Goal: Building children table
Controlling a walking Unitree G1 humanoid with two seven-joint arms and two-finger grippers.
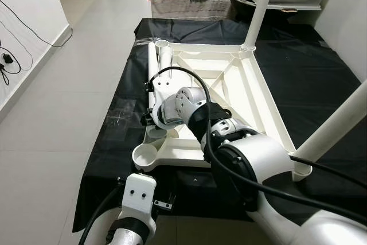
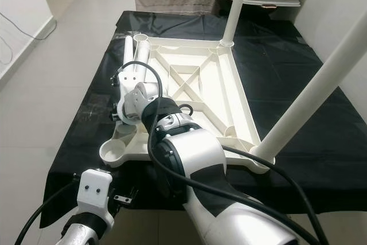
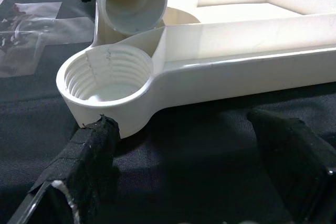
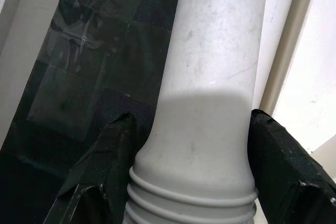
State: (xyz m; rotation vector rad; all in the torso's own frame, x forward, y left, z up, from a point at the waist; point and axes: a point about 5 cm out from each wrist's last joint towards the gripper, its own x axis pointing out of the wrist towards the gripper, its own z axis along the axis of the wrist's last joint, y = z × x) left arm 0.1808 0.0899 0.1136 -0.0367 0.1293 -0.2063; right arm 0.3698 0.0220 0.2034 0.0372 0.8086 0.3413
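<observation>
While two legs already stand screwed into the right-side sockets, I'm on the next one: my right claw [image 4: 191, 182] is clamped on a loose white table leg [image 4: 210, 77], fingers on either side of it just above the threaded end, over the near-left part of the upturned white tabletop frame [image 1: 252, 84]. That frame lies flat on the black cloth [image 1: 321, 78] covering the table. My left claw [image 3: 189, 171] hangs low just in front of the empty threaded corner socket [image 3: 107, 80], fingers [image 3: 79, 166] spread wide, gripping nothing. Next move, I reckon: tip the leg upright, line its threads up with that socket, twist it in. Cross-threading looks like the risk, so it'll want to go in square. Handy bit: the left wrist view shows the socket's inner threads and the leg's hollow end right behind it, which the head views mostly hide behind my own arm, while they show the overall layout.
</observation>
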